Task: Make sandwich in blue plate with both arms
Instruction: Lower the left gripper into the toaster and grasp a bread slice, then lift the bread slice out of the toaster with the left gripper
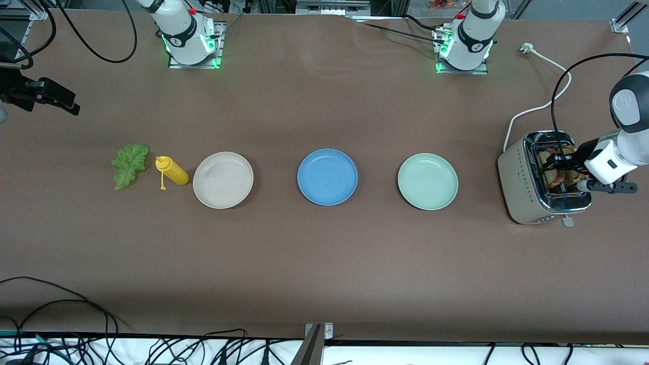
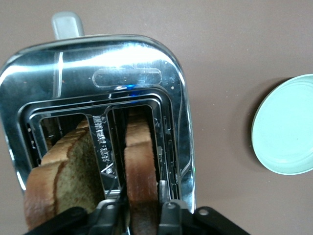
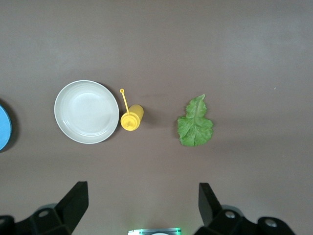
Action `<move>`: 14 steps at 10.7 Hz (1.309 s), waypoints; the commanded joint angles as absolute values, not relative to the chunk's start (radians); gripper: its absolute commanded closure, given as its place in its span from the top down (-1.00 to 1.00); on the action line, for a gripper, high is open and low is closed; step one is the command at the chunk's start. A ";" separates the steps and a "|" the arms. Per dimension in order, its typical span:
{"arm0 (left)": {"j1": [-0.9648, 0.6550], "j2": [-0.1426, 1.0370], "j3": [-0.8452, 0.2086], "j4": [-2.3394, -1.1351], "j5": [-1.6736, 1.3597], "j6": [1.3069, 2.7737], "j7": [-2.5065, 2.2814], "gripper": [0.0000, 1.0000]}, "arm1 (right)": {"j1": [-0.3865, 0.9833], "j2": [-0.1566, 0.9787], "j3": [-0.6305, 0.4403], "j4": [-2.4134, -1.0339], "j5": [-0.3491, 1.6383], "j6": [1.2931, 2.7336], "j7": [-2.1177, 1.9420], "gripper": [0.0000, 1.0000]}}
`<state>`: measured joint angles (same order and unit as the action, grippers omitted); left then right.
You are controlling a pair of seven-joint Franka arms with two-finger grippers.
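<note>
While the right hand (image 3: 142, 208) gapes wide, the left hand (image 2: 142, 208) is closing around a crusty bread slice (image 2: 141, 166) in the chrome toaster (image 2: 73, 63).

High front camera faces the arms' bases, left wrist close above toaster (image 2: 98, 122), right wrist high above lettuce (image 3: 195, 122)

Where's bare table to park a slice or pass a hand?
Bare brown table runs all along the front-camera side of the plates. Gaps lie between round blue plate, beige-white plate and pale green plate. Crowded: yellow squeeze bottle beside lettuce leaf; left gripper over silver toaster.
</note>
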<state>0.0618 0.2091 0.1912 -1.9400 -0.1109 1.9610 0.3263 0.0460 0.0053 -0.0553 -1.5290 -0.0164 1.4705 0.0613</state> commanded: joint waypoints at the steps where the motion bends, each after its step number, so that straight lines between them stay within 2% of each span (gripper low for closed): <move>1: 0.051 0.176 0.216 -1.947 -0.137 1.941 0.333 -1.00 | 0.048 0.009 -0.055 -1.511 -0.025 1.465 0.067 1.00; 6: 0.049 0.129 0.215 -1.905 -0.137 1.933 0.347 -1.00 | 0.048 0.009 -0.055 -1.511 -0.023 1.463 0.066 1.00; 10: 0.046 0.124 0.212 -1.793 -0.135 1.849 0.347 -1.00 | 0.048 0.009 -0.055 -1.511 -0.025 1.465 0.067 1.00; 14: 0.028 0.072 0.196 -1.779 -0.135 1.838 0.341 -1.00 | 0.046 0.009 -0.055 -1.511 -0.025 1.465 0.069 1.00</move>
